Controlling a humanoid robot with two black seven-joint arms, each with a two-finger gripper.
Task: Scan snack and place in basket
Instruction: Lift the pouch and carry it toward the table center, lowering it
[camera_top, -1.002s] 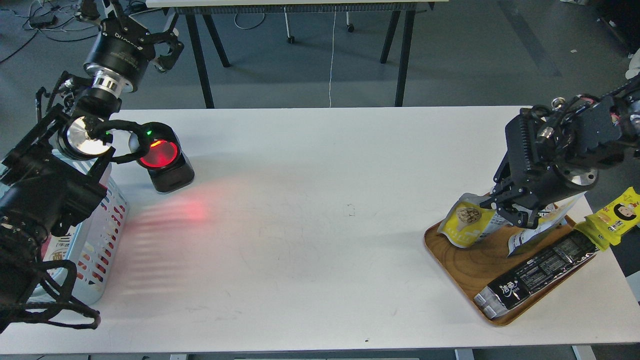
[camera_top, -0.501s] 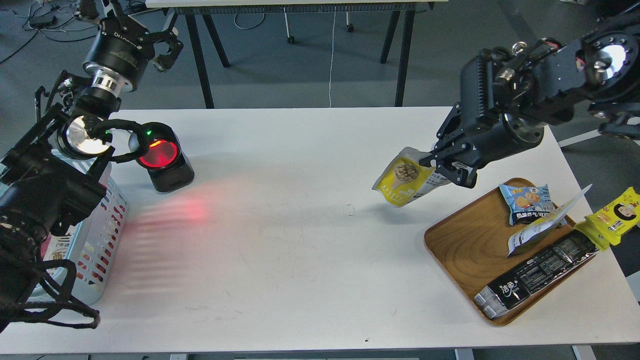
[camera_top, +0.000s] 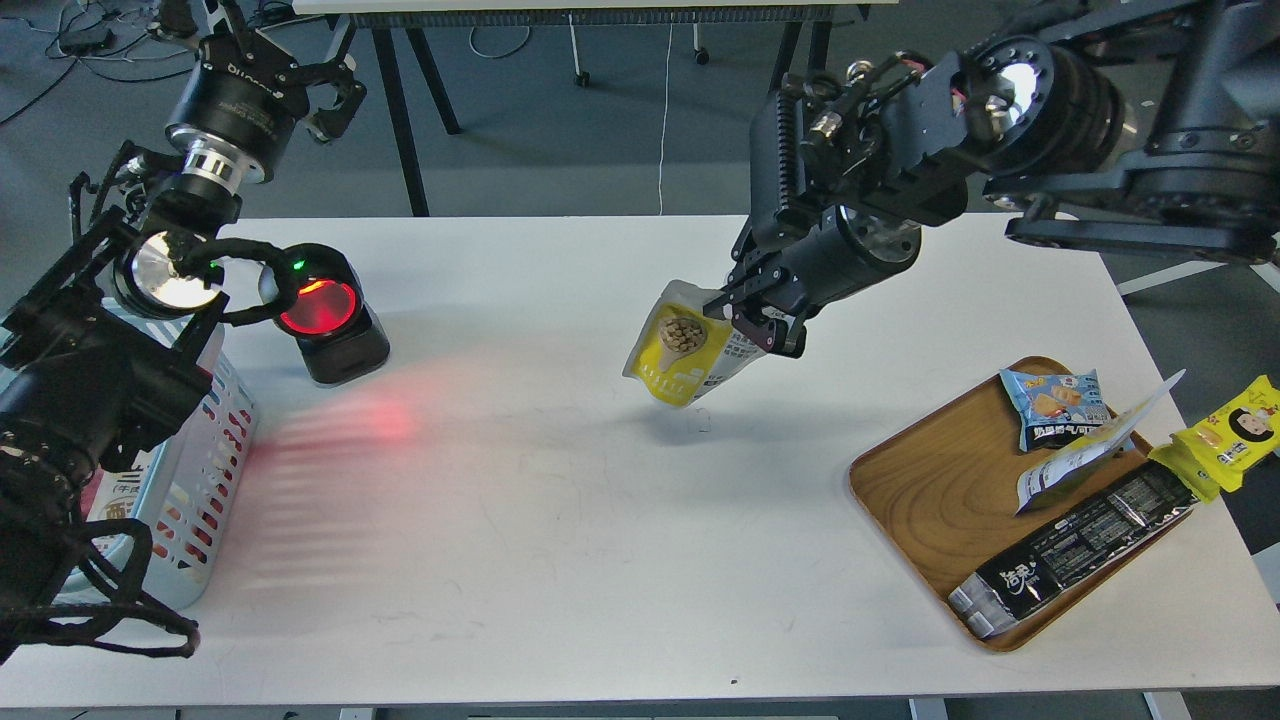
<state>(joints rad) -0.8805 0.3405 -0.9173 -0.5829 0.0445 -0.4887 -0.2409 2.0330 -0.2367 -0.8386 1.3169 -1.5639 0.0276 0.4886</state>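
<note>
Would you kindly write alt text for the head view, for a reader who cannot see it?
The right hand holds a yellow snack pouch in the air above a white table, heading toward a red-lit scanner. A light blue basket stands at the left edge; a wooden tray of other packets lies at the right.

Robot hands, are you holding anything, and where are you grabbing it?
The right gripper holds the yellow snack pouch in the air by its upper right edge. The left gripper holds nothing.
</note>
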